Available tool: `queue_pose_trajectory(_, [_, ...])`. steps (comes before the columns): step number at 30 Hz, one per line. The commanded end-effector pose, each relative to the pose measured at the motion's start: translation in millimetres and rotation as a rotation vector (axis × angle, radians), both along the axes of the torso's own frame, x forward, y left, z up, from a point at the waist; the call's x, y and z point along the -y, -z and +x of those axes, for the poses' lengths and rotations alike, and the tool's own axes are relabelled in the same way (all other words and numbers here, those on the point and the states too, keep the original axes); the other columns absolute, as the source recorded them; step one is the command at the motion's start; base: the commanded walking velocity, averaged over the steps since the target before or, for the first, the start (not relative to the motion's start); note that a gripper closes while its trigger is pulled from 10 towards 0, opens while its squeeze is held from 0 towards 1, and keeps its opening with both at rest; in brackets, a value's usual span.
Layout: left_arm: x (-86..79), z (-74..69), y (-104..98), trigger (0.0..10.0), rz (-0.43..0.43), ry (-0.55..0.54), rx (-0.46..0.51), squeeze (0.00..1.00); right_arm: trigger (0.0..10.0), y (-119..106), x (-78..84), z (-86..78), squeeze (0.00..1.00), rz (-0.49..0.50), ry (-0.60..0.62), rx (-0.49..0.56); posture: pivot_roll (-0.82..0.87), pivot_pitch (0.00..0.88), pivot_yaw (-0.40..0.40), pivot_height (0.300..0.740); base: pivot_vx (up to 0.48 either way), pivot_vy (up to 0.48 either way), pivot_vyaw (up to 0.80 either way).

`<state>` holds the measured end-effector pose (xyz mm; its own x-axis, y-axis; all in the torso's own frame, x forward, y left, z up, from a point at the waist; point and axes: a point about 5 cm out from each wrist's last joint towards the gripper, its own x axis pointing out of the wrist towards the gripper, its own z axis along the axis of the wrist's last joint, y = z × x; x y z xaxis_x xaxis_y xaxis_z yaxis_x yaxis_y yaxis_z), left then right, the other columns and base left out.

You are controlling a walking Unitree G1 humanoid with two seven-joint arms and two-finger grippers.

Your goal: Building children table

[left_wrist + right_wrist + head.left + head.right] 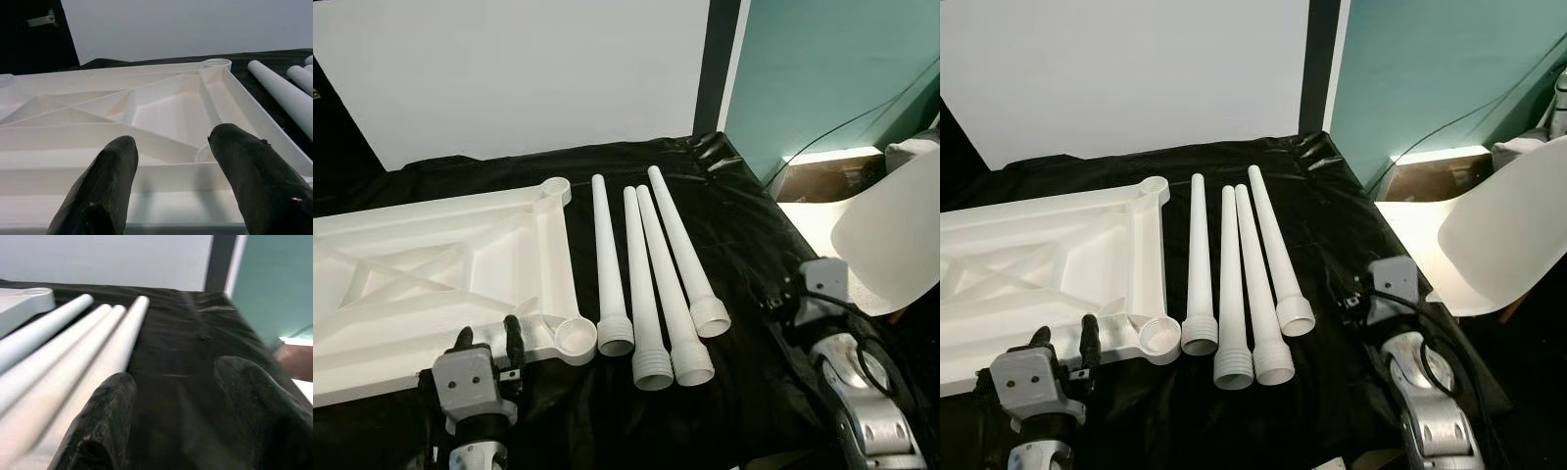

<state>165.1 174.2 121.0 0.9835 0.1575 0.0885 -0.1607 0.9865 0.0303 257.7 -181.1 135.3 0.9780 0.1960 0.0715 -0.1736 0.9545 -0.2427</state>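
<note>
Nearest in the left eye view, the left gripper (pixel 489 338) rises on a bent silver arm, jaws released, just short of the near edge of the white tabletop panel (pixel 431 269), which lies ribbed side up on the black-covered bench (pixel 744 245). Beyond and right of those jaws, four white table legs (pixel 651 284) lie side by side, long axes running away from the robot, threaded wide ends nearest. The right gripper (pixel 773 299) sits right of the legs, beside a white chair (pixel 891 235).

From the left wrist, the spread fingers (pixel 105 188) frame the panel's rim and ribs ahead.

From the right wrist, the jaws are released, empty, fingers (pixel 98 426) apart; the legs run forward past one finger over black cloth.
</note>
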Motion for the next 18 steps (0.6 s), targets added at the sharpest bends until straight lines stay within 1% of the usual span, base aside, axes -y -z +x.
queue_pose_trajectory(1, [1.3, -1.0, 1, 10.0, 0.017, 0.01, -0.002, 0.0, 10.0, 3, -3.9, 4.5, 0.0, 0.011, -0.024, -0.023, 0.08, 0.0, 0.008, 0.74, 0.0, 0.0, 0.0])
queue_pose_trajectory(2, [1.9, -1.3, 3, 10.0, 0.02, 0.016, -0.01, 0.0, 10.0, 2, -9.2, 10.3, 0.0, 0.019, -0.067, -0.038, 0.09, 0.0, 0.009, 0.74, 0.0, 0.0, 0.0])
queue_pose_trajectory(3, [3.0, -2.4, 9, 10.0, 0.024, 0.029, -0.025, 0.0, 10.0, 0, -17.3, 15.1, 0.0, -0.009, -0.147, -0.039, 0.09, 0.0, 0.008, 0.74, 0.0, 0.0, 0.0])
queue_pose_trajectory(4, [3.0, -2.4, 9, 10.0, 0.024, 0.029, -0.025, 0.0, 10.0, 0, -17.3, 15.1, 0.0, -0.009, -0.147, -0.039, 0.09, 0.0, 0.008, 0.74, 0.0, 0.0, 0.0])
queue_pose_trajectory(5, [4.2, -5.2, 15, 10.0, 0.024, 0.042, -0.047, 0.0, 10.0, -3, -23.3, 22.1, 0.0, -0.009, -0.206, -0.055, 0.08, 0.0, 0.009, 0.74, 0.0, 0.0, 0.0])
queue_pose_trajectory(6, [4.2, -5.2, 15, 10.0, 0.024, 0.042, -0.047, 0.0, 10.0, -3, -23.3, 22.1, 0.0, -0.009, -0.206, -0.055, 0.08, 0.0, 0.009, 0.74, 0.0, 0.0, 0.0])
queue_pose_trajectory(7, [5.3, -7.5, 20, 10.0, 0.024, 0.05, -0.062, 0.0, 10.0, -5, -25.7, 28.2, 0.0, -0.009, -0.232, -0.062, 0.08, 0.0, 0.01, 0.74, 0.0, 0.0, 0.0])
queue_pose_trajectory(8, [6.3, -8.9, 22, 10.0, 0.025, 0.056, -0.069, 0.0, 10.0, -9, -26.0, 35.2, 0.0, 0.015, -0.234, -0.069, 0.09, 0.0, 0.01, 0.74, 0.0, 0.0, 0.0])
queue_pose_trajectory(9, [6.3, -8.9, 22, 10.0, 0.025, 0.056, -0.069, 0.0, 10.0, -9, -26.0, 35.2, 0.0, 0.015, -0.234, -0.069, 0.09, 0.0, 0.01, 0.74, 0.0, 0.0, 0.0])
queue_pose_trajectory(10, [7.2, -9.3, 23, 10.0, 0.026, 0.059, -0.072, 0.0, 10.0, -13, -25.1, 44.9, 0.0, 0.054, -0.214, -0.083, 0.09, 0.0, 0.011, 0.74, 0.0, 0.0, 0.0])
queue_pose_trajectory(11, [7.4, -9.2, 23, 10.0, 0.027, 0.059, -0.072, 0.0, 10.0, -14, -25.0, 46.7, 0.0, 0.061, -0.211, -0.087, 0.09, 0.0, 0.011, 0.74, 0.0, 0.0, 0.0])
queue_pose_trajectory(12, [7.7, -8.6, 23, 10.0, 0.029, 0.061, -0.072, 0.0, 10.0, -13, -24.8, 50.1, 0.0, 0.098, -0.199, -0.116, 0.09, 0.0, 0.009, 0.74, 0.0, 0.0, 0.0])
queue_pose_trajectory(13, [7.7, -8.6, 23, 10.0, 0.029, 0.061, -0.072, 0.0, 10.0, -13, -24.8, 50.1, 0.0, 0.098, -0.199, -0.116, 0.09, 0.0, 0.009, 0.74, 0.0, 0.0, 0.0])
queue_pose_trajectory(14, [8.3, -7.7, 24, 10.0, 0.034, 0.065, -0.073, 0.0, 10.0, -11, -23.9, 55.4, 0.0, 0.194, -0.169, -0.18, 0.09, 0.0, 0.008, 0.74, 0.0, 0.0, 0.0])
queue_pose_trajectory(15, [8.9, -7.1, 24, 10.0, 0.039, 0.072, -0.079, 0.0, 10.0, -9, -23.6, 59.9, 0.0, 0.267, -0.145, -0.234, 0.09, 0.0, 0.008, 0.74, 0.0, 0.0, 0.0])
queue_pose_trajectory(16, [8.9, -7.1, 24, 10.0, 0.039, 0.072, -0.079, 0.0, 10.0, -9, -23.6, 59.9, 0.0, 0.267, -0.145, -0.234, 0.09, 0.0, 0.008, 0.74, 0.0, 0.0, 0.0])
queue_pose_trajectory(17, [9.2, -6.4, 25, 10.0, 0.038, 0.077, -0.083, 0.0, 10.0, -7, -23.1, 65.2, 0.0, 0.315, -0.11, -0.296, 0.1, 0.0, 0.006, 0.74, 0.0, 0.0, 0.0])
queue_pose_trajectory(18, [9.4, -6.1, 26, 10.0, 0.036, 0.079, -0.085, 0.0, 10.0, -7, -22.8, 68.3, 0.0, 0.335, -0.089, -0.332, 0.1, 0.0, 0.006, 0.74, 0.0, 0.0, 0.0])
